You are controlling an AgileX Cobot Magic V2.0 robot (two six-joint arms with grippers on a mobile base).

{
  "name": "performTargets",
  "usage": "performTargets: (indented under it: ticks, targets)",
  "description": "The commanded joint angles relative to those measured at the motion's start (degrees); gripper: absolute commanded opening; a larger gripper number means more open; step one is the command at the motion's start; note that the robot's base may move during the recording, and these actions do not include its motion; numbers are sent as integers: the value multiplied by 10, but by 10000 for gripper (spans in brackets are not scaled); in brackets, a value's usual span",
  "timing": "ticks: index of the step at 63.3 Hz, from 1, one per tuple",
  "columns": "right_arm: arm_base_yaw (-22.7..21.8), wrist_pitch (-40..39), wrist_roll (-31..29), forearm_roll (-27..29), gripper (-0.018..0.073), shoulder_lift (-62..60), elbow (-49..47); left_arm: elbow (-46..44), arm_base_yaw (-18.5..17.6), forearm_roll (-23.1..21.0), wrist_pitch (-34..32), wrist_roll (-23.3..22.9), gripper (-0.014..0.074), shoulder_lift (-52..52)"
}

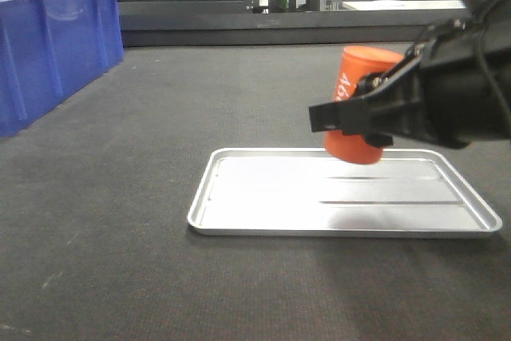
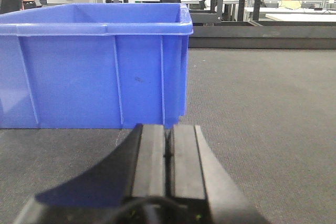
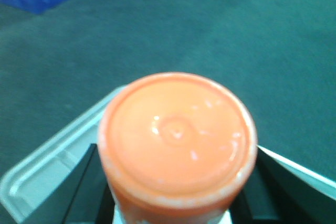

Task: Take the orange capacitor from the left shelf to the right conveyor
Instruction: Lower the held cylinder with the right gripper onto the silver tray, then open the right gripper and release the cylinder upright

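Note:
My right gripper [image 1: 359, 113] is shut on the orange capacitor [image 1: 358, 93], a matte orange cylinder with white print, held tilted just above the far right part of the small silver tray [image 1: 239, 221]. In the right wrist view the capacitor's round end [image 3: 177, 135] fills the middle, between dark fingers [image 3: 84, 187], with the tray's corner [image 3: 42, 177] below. The tray lies on the dark grey textured conveyor belt [image 1: 120, 157]. My left gripper [image 2: 169, 145] is shut and empty, low over the belt [image 2: 262, 108]. The left shelf is out of view.
A blue plastic crate [image 1: 48, 37] stands at the far left of the belt, and takes up the upper left part of the left wrist view, ahead of my left gripper [image 2: 94, 61]. A dark rail [image 1: 279, 29] runs along the belt's far edge.

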Motion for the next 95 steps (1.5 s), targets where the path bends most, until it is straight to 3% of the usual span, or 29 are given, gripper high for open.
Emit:
performTargets:
  ticks: [1,11,16,40,58,61,64,69,72,76,82,95]
  targets:
    - [-5,-63,-8,2,337,5,-17,-4,-4,-3,-48,0,-105,6]
    - [-5,-63,-8,2,538,22,-17,-4,-4,-3,-48,0,-105,6]
    - [-5,-63,-8,2,585,22,-17,-4,-4,-3,-48,0,-105,6]
    - [-4,-117,-8,2,598,18,-17,-4,-4,-3,-48,0,-105,6]
    - [-4,-122,-8,2,588,-52,-17,-4,-4,-3,-48,0,-105,6]
    - [-4,-123,-8,2,548,-66,-16,-4,-4,-3,-48,0,-105,6]
    - [-4,-122,-8,2,451,-80,-16,-4,-4,-3,-48,0,-105,6]
    - [-4,-122,-8,2,148,-108,-15,-4,-4,-3,-48,0,-105,6]
    - [-4,-122,-7,2,29,-124,-15,-4,-4,-3,-48,0,-105,6]
    - [-4,-124,-7,2,91,-142,-15,-4,-4,-3,-48,0,-105,6]
    - [-4,-125,-7,-2,43,-177,-15,-4,-4,-3,-48,0,-105,6]
    - [-4,-142,-4,-7,47,-237,-14,-4,-4,-3,-48,0,-105,6]
